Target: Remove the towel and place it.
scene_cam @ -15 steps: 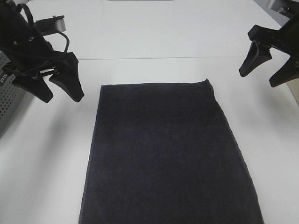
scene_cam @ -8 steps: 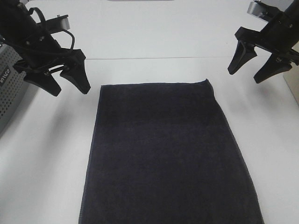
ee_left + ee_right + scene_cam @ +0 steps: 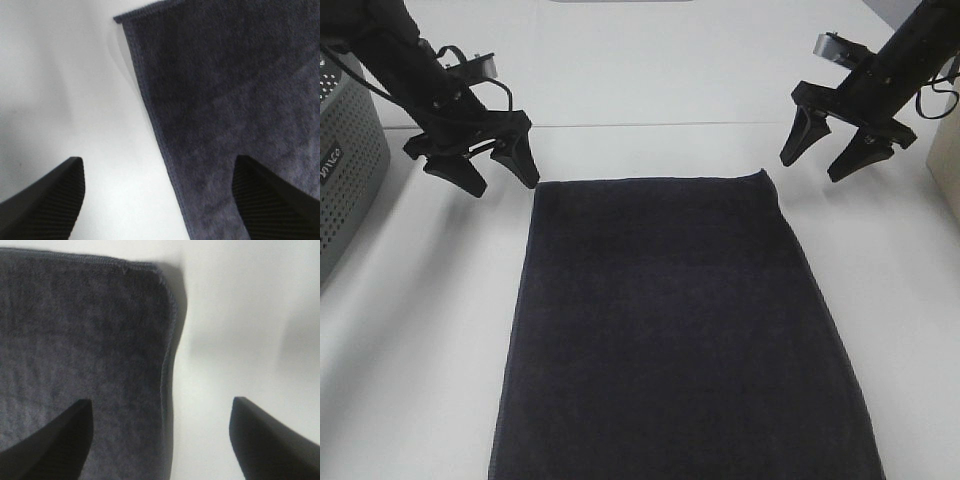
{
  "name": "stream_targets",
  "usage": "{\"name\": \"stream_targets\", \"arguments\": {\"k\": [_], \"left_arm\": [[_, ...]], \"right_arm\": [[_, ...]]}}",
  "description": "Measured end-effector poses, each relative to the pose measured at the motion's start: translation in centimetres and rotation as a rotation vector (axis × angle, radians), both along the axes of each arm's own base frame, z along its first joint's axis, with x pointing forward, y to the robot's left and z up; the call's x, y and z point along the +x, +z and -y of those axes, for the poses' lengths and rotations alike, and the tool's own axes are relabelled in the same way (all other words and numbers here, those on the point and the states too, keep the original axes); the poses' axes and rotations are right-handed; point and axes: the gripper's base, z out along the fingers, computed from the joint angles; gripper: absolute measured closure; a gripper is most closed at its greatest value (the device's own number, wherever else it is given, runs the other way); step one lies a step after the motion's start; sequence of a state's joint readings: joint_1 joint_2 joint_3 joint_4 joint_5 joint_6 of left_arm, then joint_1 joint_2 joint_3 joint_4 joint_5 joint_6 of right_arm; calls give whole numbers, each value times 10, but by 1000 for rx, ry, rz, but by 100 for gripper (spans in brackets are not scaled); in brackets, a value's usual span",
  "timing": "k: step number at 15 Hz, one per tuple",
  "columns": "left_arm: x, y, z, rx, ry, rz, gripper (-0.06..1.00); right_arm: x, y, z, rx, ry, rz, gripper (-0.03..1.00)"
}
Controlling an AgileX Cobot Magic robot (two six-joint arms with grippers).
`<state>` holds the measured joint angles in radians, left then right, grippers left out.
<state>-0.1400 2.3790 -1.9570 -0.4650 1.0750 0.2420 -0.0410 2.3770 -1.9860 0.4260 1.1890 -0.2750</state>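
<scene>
White table, matte, fills the exterior high view from edge to edge. A thin straight seam runs left to right across the upper third of the frame, with the same white on both sides. Grey perforated basket cut off at the left edge, upper half. Beige sliver at the right edge, identity unclear. Light diffuse; shadows on the tabletop soft, pale grey. Wrist views show the same white surface.

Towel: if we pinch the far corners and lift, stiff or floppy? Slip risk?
Probably floppy: the towel lies flat and limp on the table, so it should sag between the left claw and right claw. Terry pile looks grippy, unlikely to slip. Likely light; the hem seems thin.
</scene>
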Motion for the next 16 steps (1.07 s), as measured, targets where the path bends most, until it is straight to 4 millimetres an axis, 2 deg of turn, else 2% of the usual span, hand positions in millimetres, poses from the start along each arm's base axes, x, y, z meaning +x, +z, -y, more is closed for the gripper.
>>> {"name": "stream_targets", "arguments": {"k": [4, 6, 9, 16], "left_arm": [[23, -27, 5, -19, -1, 8, 18], [27, -39, 7, -37, 5, -5, 18], [28, -42, 6, -45, 14, -8, 18], [31, -42, 7, -67, 39, 10, 18]], "right_arm": [[21, -25, 0, 4, 12, 4, 24], [28, -36, -1, 19, 8, 11, 24], [31, -49, -2, 36, 6, -3, 24], [31, -49, -4, 40, 6, -4, 24]]}}
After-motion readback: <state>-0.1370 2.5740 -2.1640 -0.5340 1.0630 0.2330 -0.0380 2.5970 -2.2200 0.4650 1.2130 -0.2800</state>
